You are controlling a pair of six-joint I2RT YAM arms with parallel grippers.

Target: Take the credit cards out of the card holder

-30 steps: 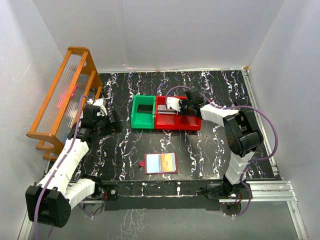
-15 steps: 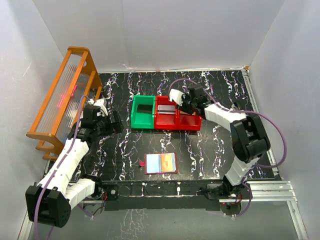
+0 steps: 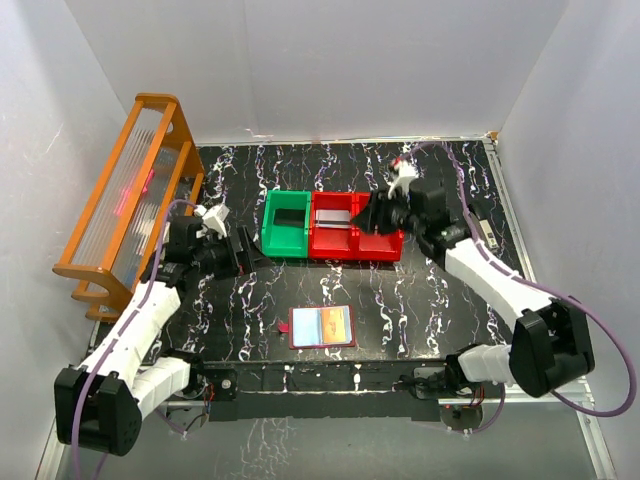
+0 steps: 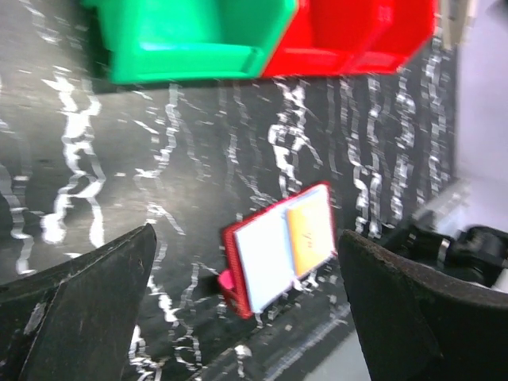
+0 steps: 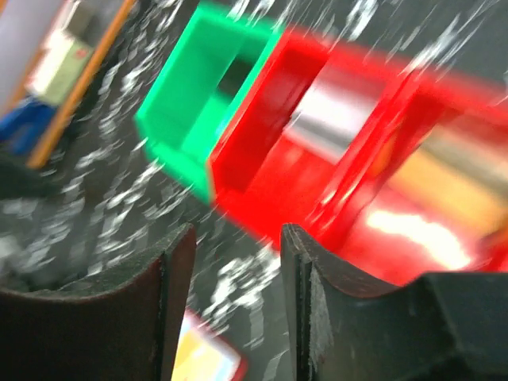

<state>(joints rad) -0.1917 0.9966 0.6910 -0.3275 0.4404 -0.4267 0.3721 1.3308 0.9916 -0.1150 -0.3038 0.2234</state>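
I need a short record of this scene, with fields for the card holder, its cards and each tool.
card holder: lies open on the table, nothing touching it
credit card: one orange card shows inside the card holder, not yet out
left tool: open, empty, near the green bin
right tool: open, empty, above the red bins

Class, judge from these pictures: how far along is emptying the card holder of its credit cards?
Partly done, it seems: what looks like a tan card lies in the red bin. In hand: nothing; left gripper and right gripper are both open and empty. Remaining: the card holder lies open on the table with an orange card in its sleeve.
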